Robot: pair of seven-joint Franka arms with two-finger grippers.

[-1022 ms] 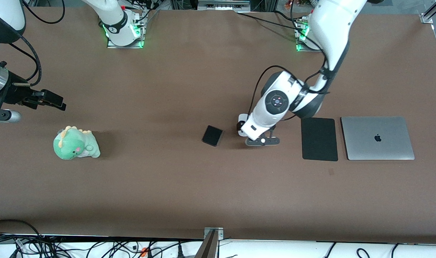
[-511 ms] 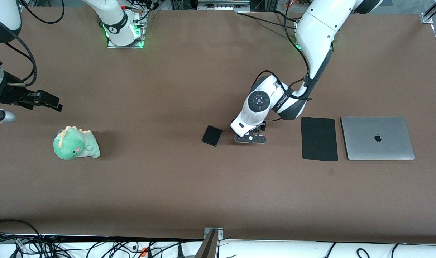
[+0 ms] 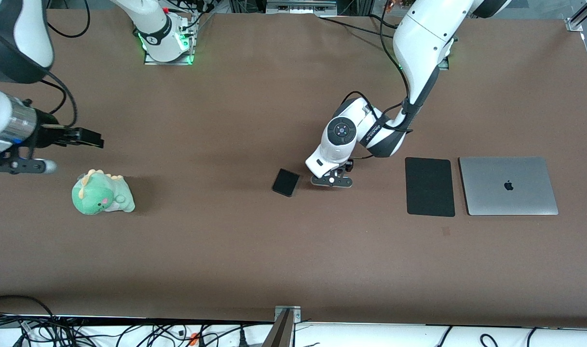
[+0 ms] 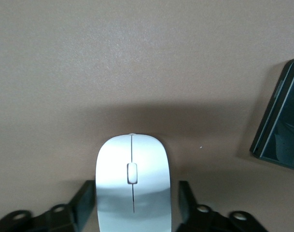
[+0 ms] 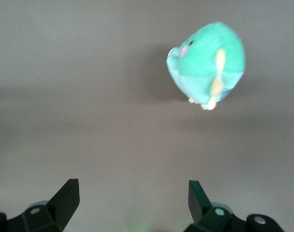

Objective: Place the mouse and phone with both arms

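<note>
The white mouse [image 4: 133,179] lies on the brown table between the open fingers of my left gripper [image 4: 135,195], with a narrow gap on each side. In the front view my left gripper [image 3: 330,177] is low over that spot and the arm's hand hides the mouse. The black phone [image 3: 286,182] lies flat on the table beside it, toward the right arm's end; its edge shows in the left wrist view [image 4: 281,126]. My right gripper [image 3: 89,137] is open and empty in the air near the right arm's end [image 5: 133,198].
A green plush dinosaur [image 3: 102,193] sits under the right gripper's reach and shows in the right wrist view [image 5: 207,63]. A flat black mouse pad [image 3: 430,186] and a silver laptop [image 3: 508,185] lie toward the left arm's end.
My left gripper has moved toward the phone and come down around the mouse, which is now hidden in the front view. My right gripper has shifted a little toward the table's middle.
</note>
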